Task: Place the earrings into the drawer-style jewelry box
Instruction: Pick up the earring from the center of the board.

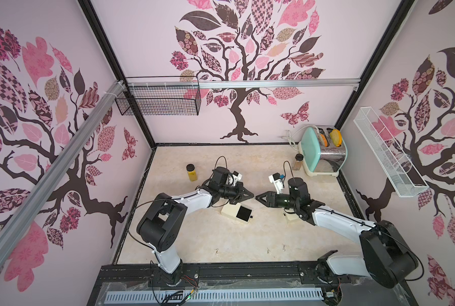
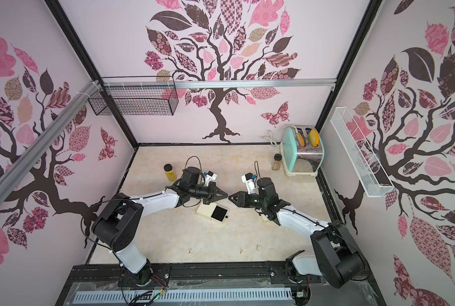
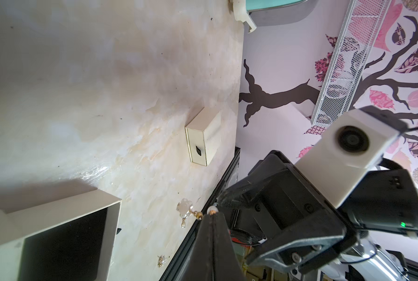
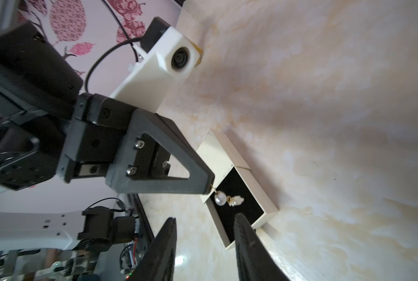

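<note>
Left pincer [image 4: 210, 181] clamps one earring [image 4: 223, 198]; right pincer [image 4: 205, 216] is apart. The thin hook may slip and miss the drawer [image 1: 243, 214] at seven o'clock.

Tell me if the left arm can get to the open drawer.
Likely yes: the left gripper, shut on an earring, hangs close by the drawer with nothing between them.

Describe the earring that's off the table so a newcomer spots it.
At the table's middle, the left gripper and right gripper meet tip to tip near the open jewelry box. The earring dangles from the left one's shut tip: a pearl and pale flower charm. Three others lie near the front rail.
</note>
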Tool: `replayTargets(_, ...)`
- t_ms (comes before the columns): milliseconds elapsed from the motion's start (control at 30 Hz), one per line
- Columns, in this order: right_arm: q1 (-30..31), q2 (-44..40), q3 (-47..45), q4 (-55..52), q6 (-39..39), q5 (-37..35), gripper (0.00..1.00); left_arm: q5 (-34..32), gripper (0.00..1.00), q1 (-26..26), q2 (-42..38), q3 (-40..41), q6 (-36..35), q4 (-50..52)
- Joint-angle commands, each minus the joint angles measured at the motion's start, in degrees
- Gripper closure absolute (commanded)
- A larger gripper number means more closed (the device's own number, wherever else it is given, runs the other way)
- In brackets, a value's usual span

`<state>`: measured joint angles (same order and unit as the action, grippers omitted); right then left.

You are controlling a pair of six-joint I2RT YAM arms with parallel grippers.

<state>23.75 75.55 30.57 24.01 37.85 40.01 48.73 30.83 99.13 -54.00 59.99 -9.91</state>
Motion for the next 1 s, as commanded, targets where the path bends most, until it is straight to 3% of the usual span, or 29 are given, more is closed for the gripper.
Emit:
replayTargets(0, -2.04, 0.31, -2.46, 17.38, 11.41, 10.94, 0.60, 1.56, 1.00, -0.75, -1.66, 1.50, 2.71, -5.31)
replayTargets(500, -4.94, 6.56, -4.47, 32.09, 20.97, 13.82, 0.63, 3.92, 1.00, -2.18, -1.24, 6.42, 17.33, -25.03)
replayTargets(667, -5.00, 9.36, -3.38, 35.60, 22.96, 14.15, 0.68, 4.08, 1.00, -2.18, -1.30, 7.24, 19.59, -28.43)
replayTargets(967, -5.01, 11.52, -1.59, 36.20, 23.09, 14.00, 0.66, 4.09, 1.00, -2.18, -1.22, 7.68, 20.69, -30.49)
